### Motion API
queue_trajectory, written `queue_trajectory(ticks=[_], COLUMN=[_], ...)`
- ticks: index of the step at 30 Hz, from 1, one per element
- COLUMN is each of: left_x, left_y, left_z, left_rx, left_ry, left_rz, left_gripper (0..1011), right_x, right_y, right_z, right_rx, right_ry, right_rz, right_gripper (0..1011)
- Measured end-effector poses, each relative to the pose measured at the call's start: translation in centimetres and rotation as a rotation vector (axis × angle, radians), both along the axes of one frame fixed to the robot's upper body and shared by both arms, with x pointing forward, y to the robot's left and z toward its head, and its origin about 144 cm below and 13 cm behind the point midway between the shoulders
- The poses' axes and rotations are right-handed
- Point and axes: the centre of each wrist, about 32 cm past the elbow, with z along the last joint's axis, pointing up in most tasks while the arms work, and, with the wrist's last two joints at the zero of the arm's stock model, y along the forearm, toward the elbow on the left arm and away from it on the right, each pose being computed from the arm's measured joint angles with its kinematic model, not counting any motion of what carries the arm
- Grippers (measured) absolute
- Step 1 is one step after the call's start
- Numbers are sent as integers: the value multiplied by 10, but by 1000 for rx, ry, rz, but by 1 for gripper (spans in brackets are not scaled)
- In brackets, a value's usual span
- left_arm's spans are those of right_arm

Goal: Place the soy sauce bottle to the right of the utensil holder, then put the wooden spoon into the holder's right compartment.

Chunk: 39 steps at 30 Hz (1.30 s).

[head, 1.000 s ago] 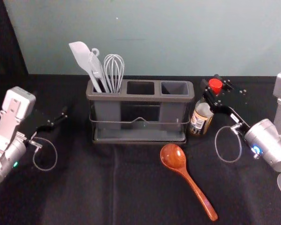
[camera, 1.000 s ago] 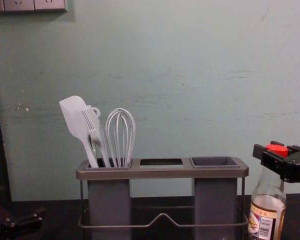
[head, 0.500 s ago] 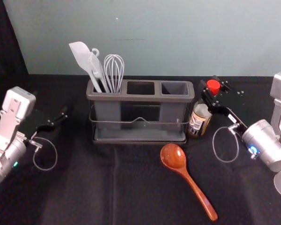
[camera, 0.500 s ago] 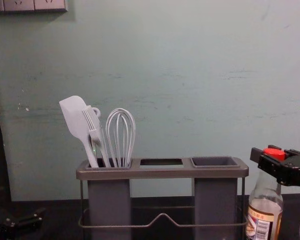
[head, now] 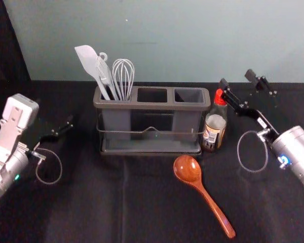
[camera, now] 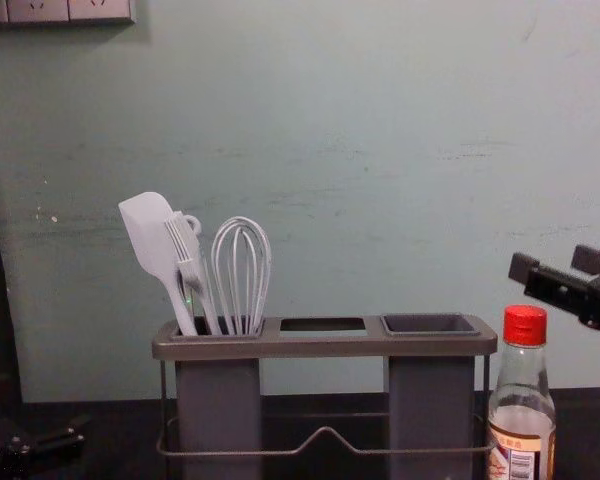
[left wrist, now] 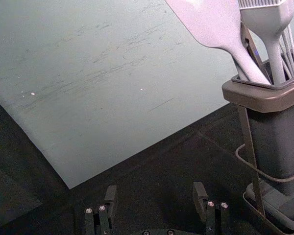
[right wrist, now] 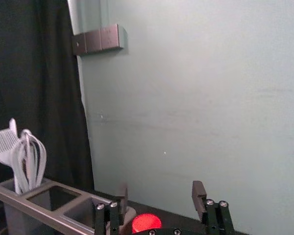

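The soy sauce bottle (head: 215,120) is standing upright just beside the right end of the utensil holder (head: 152,106), though whether the two are touching I cannot tell. The right gripper (right wrist: 160,190) is hanging above and near the red cap (camera: 525,326), its fingers spread wide and clasping nothing; the left gripper (left wrist: 156,192) is idling out to the holder's left, its fingers also apart. The bottle is looking like clear glass, so it is likely to be stiff, smooth, rather heavy for its width and prone to tipping if the neck gets knocked; should it need a nudge, the body below the shoulder is offering a surer hold than the cap. The wooden spoon (head: 188,169) is lying on the tabletop (head: 152,202) in front, its bowl towards the holder and its handle (head: 213,207) slanting away to the near right. It is probably going to feel light and rigid, with a glossy finish that may be slipping under a loose pinch. Gripping the upper handle, close under the bowl, is seeming best, leaving the tail free for entering the right compartment (head: 189,95). On the bottle, a label (camera: 513,442) is showing a barcode and a yellowish band whose small characters are staying unreadable; no brand is coming through.
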Motion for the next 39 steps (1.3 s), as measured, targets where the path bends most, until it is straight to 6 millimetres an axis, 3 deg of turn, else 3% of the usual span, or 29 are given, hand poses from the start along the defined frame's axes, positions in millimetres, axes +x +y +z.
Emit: queue_trajectory(ticks=[7, 17, 29, 39], left_x=[0, 0, 0, 0], left_y=[0, 0, 0, 0], left_z=[0, 0, 0, 0], left_rx=[0, 0, 0, 0], left_ry=[0, 0, 0, 0], left_rz=[0, 0, 0, 0], left_gripper=[1000, 1000, 1000, 1000], right_x=[-12, -35, -74, -83], right_y=[-2, 1, 31, 47], right_z=[11, 18, -4, -34], right_rx=[-9, -58, -140, -152], right_ry=[-21, 23, 105, 155], right_rz=[3, 14, 88, 116], right_gripper=[1002, 1000, 1002, 1002])
